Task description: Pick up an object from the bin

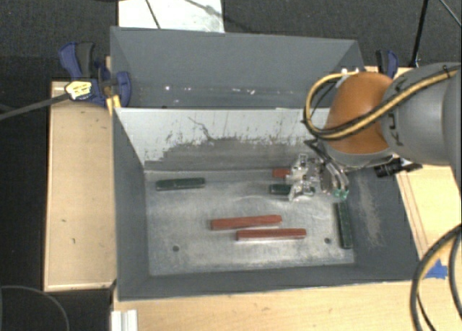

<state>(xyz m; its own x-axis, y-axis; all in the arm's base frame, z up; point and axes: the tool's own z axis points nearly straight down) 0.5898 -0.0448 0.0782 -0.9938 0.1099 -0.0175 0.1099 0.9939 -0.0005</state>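
Short dark-green bar (280, 190) lies just beside gripper (309, 182), view-left side; gripper opening impossible to tell.

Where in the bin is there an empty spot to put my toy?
The bin floor is bare at the front left, between the dark green bar and the two brown bars. It is crowded at the back right, around the gripper, a small red piece and a small green piece.
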